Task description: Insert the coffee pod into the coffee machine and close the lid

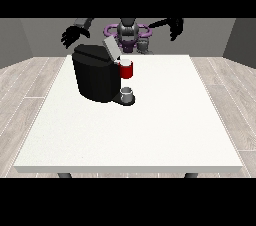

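Note:
A black coffee machine [95,77] stands on the white table [150,120], left of the middle. Its grey lid [111,47] is tilted up and open. At the machine's front a red holder [127,70] carries a small white coffee pod [125,62] at its top. A grey cup [127,92] sits on the machine's base below it. The hand at the view's left [75,34] hangs in the air behind the machine with fingers spread. The hand at the view's right [175,29] is raised far from the machine, fingers relaxed, holding nothing.
The robot's torso [128,34] stands behind the table's far edge. Bare white tabletop stretches to the right of the machine and towards the near edge.

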Tool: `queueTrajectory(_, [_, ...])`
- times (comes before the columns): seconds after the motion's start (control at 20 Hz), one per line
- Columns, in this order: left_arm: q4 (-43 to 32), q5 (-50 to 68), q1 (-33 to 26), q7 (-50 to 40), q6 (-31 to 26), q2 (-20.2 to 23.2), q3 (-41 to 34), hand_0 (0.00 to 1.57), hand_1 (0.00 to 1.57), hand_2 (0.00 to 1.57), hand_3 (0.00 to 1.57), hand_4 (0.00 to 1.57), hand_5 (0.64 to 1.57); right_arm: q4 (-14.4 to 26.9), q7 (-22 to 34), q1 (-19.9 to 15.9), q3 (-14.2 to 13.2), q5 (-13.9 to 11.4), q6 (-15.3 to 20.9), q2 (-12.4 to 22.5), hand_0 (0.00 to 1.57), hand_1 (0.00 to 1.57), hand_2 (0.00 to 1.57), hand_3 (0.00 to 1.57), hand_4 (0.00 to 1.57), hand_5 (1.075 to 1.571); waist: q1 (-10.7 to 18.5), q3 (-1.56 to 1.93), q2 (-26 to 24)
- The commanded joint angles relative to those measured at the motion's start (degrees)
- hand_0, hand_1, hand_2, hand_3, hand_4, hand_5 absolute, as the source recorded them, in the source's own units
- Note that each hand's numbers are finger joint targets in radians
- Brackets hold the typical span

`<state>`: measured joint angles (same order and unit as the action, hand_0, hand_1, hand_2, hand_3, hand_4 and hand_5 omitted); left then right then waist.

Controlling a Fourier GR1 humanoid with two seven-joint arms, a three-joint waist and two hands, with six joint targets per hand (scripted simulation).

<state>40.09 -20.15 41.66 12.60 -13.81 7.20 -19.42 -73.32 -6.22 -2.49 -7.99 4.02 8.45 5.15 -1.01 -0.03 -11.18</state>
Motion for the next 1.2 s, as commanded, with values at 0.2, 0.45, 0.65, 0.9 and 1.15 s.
queueTrajectory(0.2, [1.65, 5.03, -9.48, 0.34, -1.71, 0.30, -3.03, 0.00, 0.00, 0.00, 0.00, 0.00, 1.571, -9.38, 8.39, -2.21, 2.97, 1.31, -6.35, 4.45, 0.00, 0.00, 0.00, 0.00, 0.29, 1.571, 1.10, 0.00, -4.82])
queueTrajectory(0.45, [4.98, 7.58, -13.97, 1.86, -2.68, -4.98, -1.55, 0.00, 0.00, 0.00, 0.00, 0.06, 1.571, -11.08, 7.94, -5.61, 2.90, 1.45, -7.58, 5.62, 0.00, 0.00, 0.00, 0.00, 0.04, 1.571, 4.41, 0.02, -4.54])
queueTrajectory(0.65, [9.43, 9.88, -13.14, -1.66, -3.37, -6.41, -0.43, 0.00, 0.00, 0.00, 0.00, 0.00, 1.571, -10.80, 7.14, -7.93, 3.84, 1.93, -9.73, 5.39, 0.00, 0.00, 0.00, 0.00, 0.00, 1.571, 6.54, 0.04, -1.87])
queueTrajectory(0.9, [14.73, 11.79, -16.43, -1.90, -1.97, -7.10, 2.82, 0.00, 0.00, 0.00, 0.00, 0.22, 1.571, -11.38, 9.81, -11.42, 7.40, -1.52, -9.31, 4.73, 0.00, 0.00, 0.00, 0.00, 0.14, 1.571, 7.58, 0.03, -0.85])
queueTrajectory(1.15, [21.30, 14.26, -18.57, -4.72, -1.00, -7.13, 3.92, 0.00, 0.00, 0.00, 0.00, 0.00, 1.571, -9.59, 7.28, -14.49, 7.45, -2.49, -9.68, 3.78, 0.00, 0.00, 0.00, 0.00, 0.00, 1.571, 7.82, 0.04, 3.74])
